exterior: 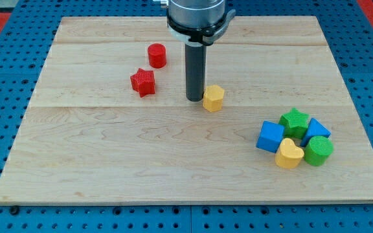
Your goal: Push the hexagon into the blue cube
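Note:
The yellow hexagon (213,98) lies near the middle of the wooden board. My tip (194,98) stands just to its left, touching or almost touching it. The blue cube (270,136) lies toward the view's lower right, at the left edge of a cluster of blocks, well apart from the hexagon.
Packed against the blue cube are a green star (294,120), a yellow heart (289,154), a green cylinder (318,151) and a second blue block (316,131). A red cylinder (157,55) and a red star (143,82) lie at the upper left of my tip. The board (109,168) has blue pegboard around it.

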Tool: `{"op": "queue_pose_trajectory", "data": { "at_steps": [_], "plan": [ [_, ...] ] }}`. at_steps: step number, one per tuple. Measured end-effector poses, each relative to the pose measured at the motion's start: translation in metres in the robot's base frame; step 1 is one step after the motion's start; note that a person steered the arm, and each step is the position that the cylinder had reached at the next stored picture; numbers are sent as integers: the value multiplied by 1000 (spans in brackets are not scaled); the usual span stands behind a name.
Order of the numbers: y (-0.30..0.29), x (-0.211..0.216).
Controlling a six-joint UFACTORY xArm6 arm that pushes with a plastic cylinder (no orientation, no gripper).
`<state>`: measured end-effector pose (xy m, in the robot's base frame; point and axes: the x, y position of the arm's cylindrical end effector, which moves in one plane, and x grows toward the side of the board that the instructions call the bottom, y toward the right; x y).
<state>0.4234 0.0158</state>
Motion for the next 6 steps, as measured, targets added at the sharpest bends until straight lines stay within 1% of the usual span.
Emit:
{"op": "queue_pose_trajectory", "data": {
  "at_steps": [1,2,3,4,5,6],
  "plan": [
    [13,-4],
    [14,-19],
    [15,-26],
    [20,-17],
    [21,4],
    [31,8]
  ]
}}
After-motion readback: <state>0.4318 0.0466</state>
